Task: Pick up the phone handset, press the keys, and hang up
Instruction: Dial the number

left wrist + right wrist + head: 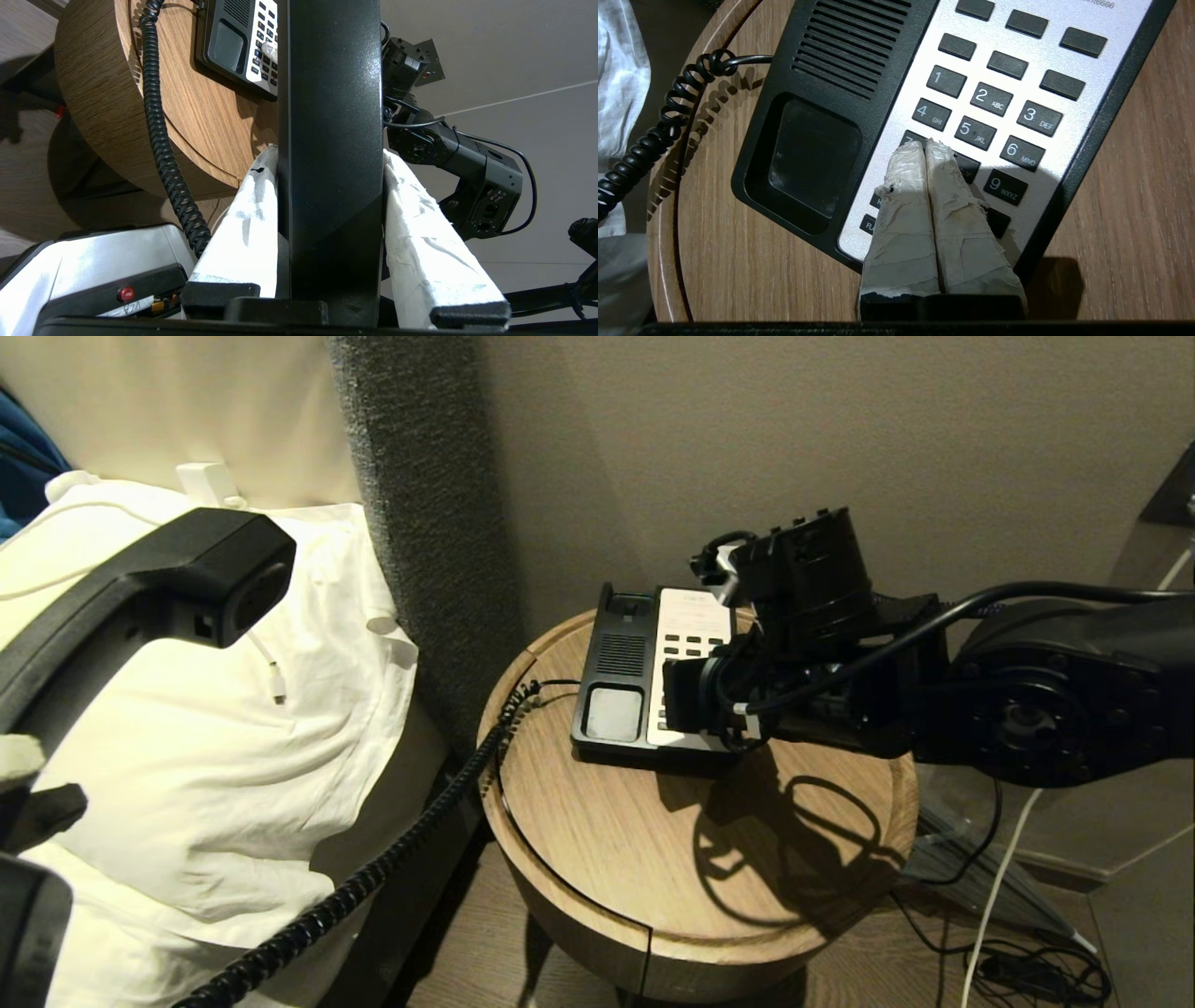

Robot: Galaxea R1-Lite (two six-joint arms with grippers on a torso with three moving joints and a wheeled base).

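Right now the right gripper (927,147) is hanging low over the phone base (644,677), its two taped fingers (903,200) pressed flat together with nothing between them, so that they are working as a single blunt poker. The joined tips are sitting over the left end of the third key row, covering the key below the 4 (931,114) and edging toward the one under the 5; whether they are actually bearing down on it I cannot tell. The keypad's rows are running away from the fingertips, so any other key lies ahead of them, to the side, or back beneath and behind them.

Meanwhile the left gripper (329,186) is clamping the phone handset (149,607) around its straight middle, a padded finger (247,219) on each flank, holding it up over the white pillow (224,756) well apart from the round wooden table (709,859). The coiled cord (411,840) is trailing from it down past the table's edge toward the base. The cradle (618,663) is lying empty, so I judge the pressing belongs to the right arm, which is the nearer one, while hanging up is not yet done.
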